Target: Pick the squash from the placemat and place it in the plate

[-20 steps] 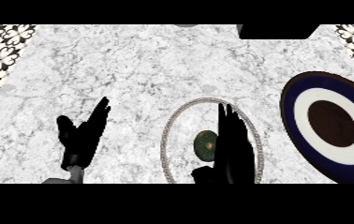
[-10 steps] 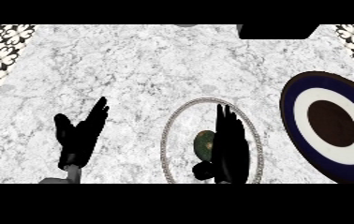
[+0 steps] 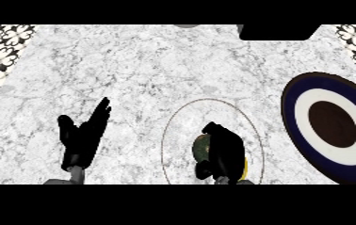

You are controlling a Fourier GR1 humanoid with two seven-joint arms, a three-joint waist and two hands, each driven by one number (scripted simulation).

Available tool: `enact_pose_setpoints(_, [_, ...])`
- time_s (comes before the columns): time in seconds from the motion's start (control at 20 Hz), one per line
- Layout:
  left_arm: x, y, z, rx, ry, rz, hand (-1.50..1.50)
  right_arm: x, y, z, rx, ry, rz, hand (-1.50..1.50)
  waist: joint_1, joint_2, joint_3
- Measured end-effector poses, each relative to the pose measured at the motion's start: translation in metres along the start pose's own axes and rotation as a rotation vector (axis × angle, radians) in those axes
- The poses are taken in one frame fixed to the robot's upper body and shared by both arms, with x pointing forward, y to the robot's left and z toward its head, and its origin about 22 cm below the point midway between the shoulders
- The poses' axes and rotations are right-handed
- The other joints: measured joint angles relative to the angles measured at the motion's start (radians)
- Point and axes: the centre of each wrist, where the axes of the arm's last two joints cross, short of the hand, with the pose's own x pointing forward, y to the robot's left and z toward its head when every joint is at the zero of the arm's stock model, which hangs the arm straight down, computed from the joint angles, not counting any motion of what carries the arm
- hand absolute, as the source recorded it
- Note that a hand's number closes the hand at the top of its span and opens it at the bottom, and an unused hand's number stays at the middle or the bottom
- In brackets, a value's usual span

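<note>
head view: right robot hand [image 3: 224, 151] around squash [image 3: 200, 147]

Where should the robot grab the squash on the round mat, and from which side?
Probably round its middle, from above: the squash lies flat on the placemat, and green and yellow parts peek out either side of the right hand, whose fingers curl over it.

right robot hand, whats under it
The squash, lying on the placemat; only its green edge and a yellow sliver show. The right robot hand curls over the rest.
</note>
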Motion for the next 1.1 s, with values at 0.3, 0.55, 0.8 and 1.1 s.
enact_pose_setpoints(0.3, [-0.007,0.002,-0.001,-0.005,-0.011,-0.002,0.0,0.005,0.0,-0.002,-0.041,-0.015,0.044,1.5,-0.001,-0.001,0.002])
enact_pose_setpoints(0.55, [-0.003,-0.001,0.002,0.001,-0.006,-0.002,0.0,0.004,-0.002,0.015,-0.173,-0.094,0.023,1.5,-0.005,0.001,0.003])
enact_pose_setpoints(0.8, [-0.002,0.005,0.003,0.015,0.008,0.006,0.0,0.001,-0.005,0.071,-0.267,-0.311,-0.073,1.5,-0.015,-0.002,0.003])
enact_pose_setpoints(1.1, [-0.005,0.008,0.006,0.03,0.006,0.009,0.0,-0.005,-0.021,0.077,-0.538,-0.429,-0.149,1.5,-0.032,-0.006,0.003])
